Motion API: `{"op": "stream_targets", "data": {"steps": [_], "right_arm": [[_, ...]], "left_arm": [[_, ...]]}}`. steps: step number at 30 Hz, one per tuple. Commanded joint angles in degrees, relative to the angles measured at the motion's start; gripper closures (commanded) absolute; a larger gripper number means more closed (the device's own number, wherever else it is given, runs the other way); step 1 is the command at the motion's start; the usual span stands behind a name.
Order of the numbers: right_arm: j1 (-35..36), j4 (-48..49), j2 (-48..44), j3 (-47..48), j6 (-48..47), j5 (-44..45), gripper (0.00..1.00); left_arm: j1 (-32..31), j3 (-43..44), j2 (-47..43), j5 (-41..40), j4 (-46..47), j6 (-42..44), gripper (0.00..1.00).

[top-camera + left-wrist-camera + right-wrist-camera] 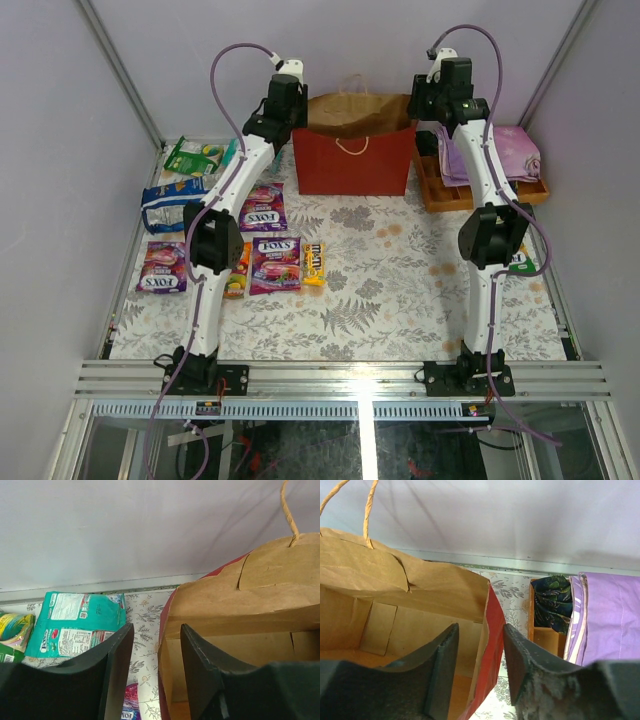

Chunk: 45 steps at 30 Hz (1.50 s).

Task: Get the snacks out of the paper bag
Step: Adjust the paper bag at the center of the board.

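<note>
Left gripper (156,627) and right gripper (481,627), jaws half-open, are straddling opposite walls of the paper bag (353,165) at upper centre, presumably to steady its mouth.

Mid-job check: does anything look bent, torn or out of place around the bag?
The bag stands upright, but its brown rim is creased and folded inward. A green packet lies alone beside the right arm, apart from the other snacks on the left. Nothing looks spilled.
</note>
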Motion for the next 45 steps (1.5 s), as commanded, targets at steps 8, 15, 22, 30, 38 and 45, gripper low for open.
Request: {"op": "stream_targets", "data": {"steps": [8,15,22,30,38,45], "right_arm": [[1.83,1.77,0.21,2.10,-1.67,4.58,0.79],[2.14,1.74,-1.24,0.47,-1.44,7.75,0.87],[2.15,2.30,-2.41,-1.23,-0.26,8.08,0.90],[3.06,4.35,-1.30,-0.71,1.01,3.45,0.90],[3.24,5.34,1.36,2.53,2.23,0.28,0.90],[3.28,6.48,1.72,3.10,2.13,0.88,0.90]], "left_arm": [[-0.57,-3.01,-2.61,-5.14,5.81,0.29,0.81],[-0.62,-4.19,-3.60,-9.09,6.62,-1.13,0.96],[-0.63,-7.19,-6.15,-9.90,9.54,-2.88,1.00],[-0.58,-6.74,-4.89,0.13,12.87,-5.77,0.99],[-0.58,-2.74,-0.89,5.09,12.49,-9.43,0.99],[-0.61,-0.28,0.04,4.80,12.51,-9.48,0.98]]}}
